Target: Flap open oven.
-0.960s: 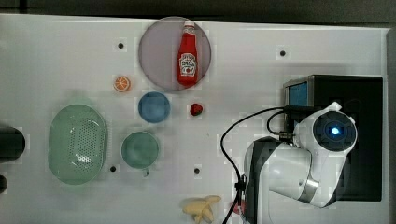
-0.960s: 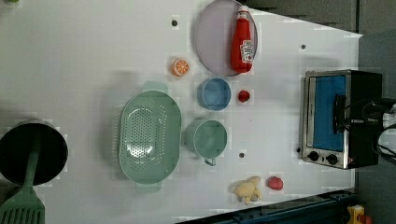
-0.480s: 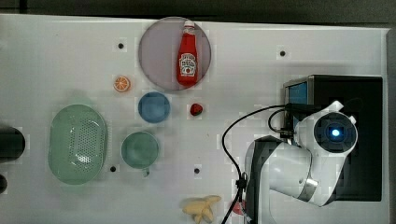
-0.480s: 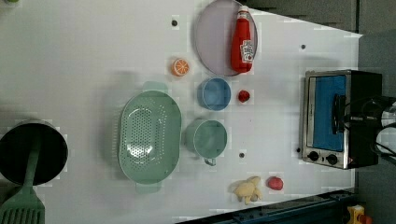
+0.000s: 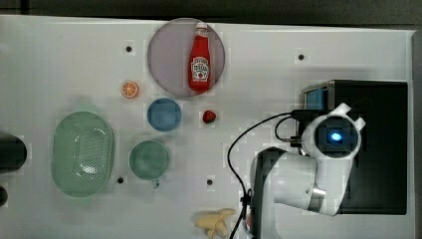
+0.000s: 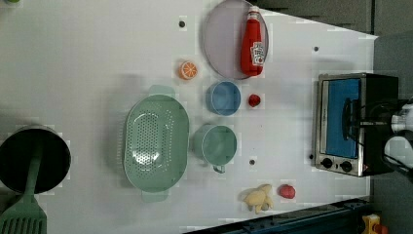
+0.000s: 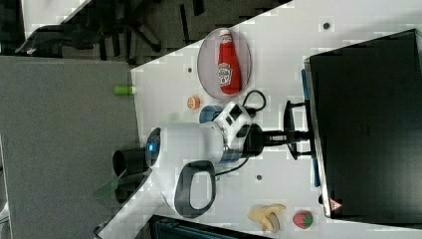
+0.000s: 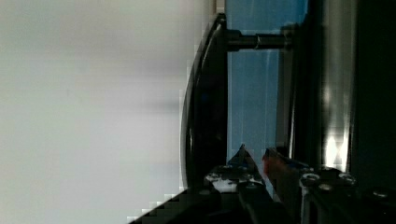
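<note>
– One white table [image 5: 59,59] carries your whole scene, operator. Where is the oven?

– Your oven [image 5: 378,149] sits at the top view's right edge of the table, black top up. In the left view its blue glass door [image 6: 343,117] stands upright against the silver frame, with black knobs [image 6: 336,164] at one end.

– And your arm?

– The white arm [image 5: 293,179] reaches in front of the oven. In the right view the gripper [image 7: 291,133] is at the dark bar handle [image 7: 288,107] on the door. You cannot tell from any view whether it is parted or clamped on the bar.

– What else lies around the oven?

– Well away from the oven, toward the top view's left, you have a green colander [image 5: 82,152]. A grey plate [image 5: 164,55] lies nearer, with a ketchup bottle [image 5: 200,59] flat on it. A dark pot [image 6: 31,158] sits farthest from the oven in the left view.

– Smaller things?

– Between colander and oven you see a green cup [image 5: 149,159] and a blue bowl [image 5: 164,114]. A banana [image 6: 258,197] lies near the oven's knob end, and a strawberry [image 6: 286,191] lies between the two. An orange half [image 5: 130,89] sits beyond the bowl, and a small red fruit [image 5: 209,116] lies on the bowl's oven side.
</note>
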